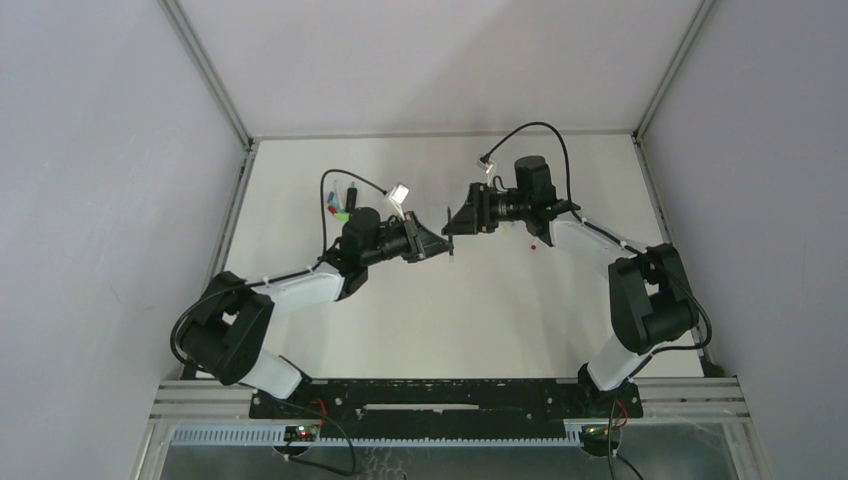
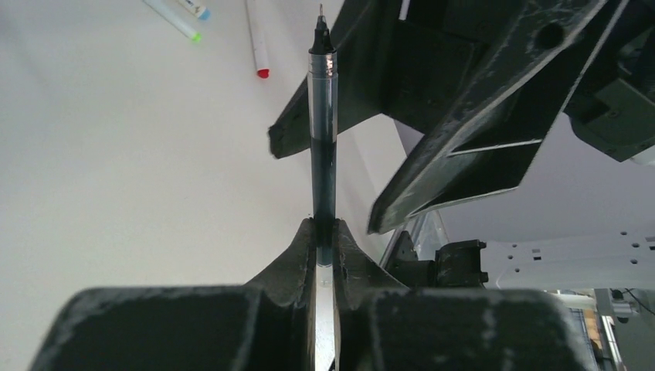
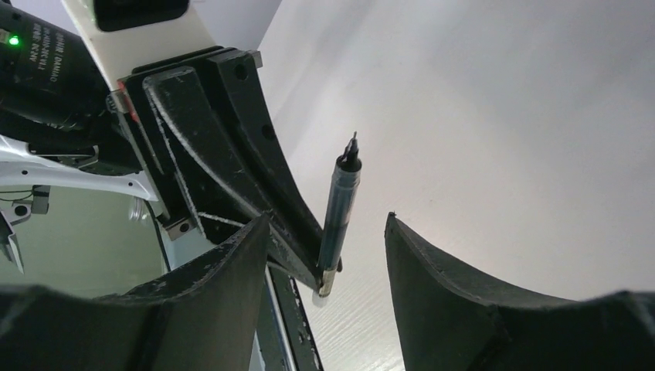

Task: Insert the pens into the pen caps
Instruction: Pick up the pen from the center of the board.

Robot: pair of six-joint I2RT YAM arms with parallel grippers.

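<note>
Left gripper (image 2: 324,232): clenched on the lower barrel of the dark pen (image 2: 323,139), whose bare tip points level toward the far side above the table's middle.
Right gripper (image 3: 326,220): closing, jaws still open and holding nothing, facing the left gripper with the pen just beyond its fingertips.
Table (image 1: 480,330): white, with grey walls and metal rails (image 1: 238,215) on the left, right and far sides.
Open room: bare surface lies on every side of the two grippers, and both are well apart from the rails.
Loose pens (image 1: 340,205): grouped near the far-left rail, with red (image 2: 257,42), green (image 2: 176,22) and blue (image 2: 195,8) ends.
Red cap (image 1: 533,245): on the table beside the right forearm.
Writing: white print on the left arm's housing (image 3: 42,58), too small to read.
</note>
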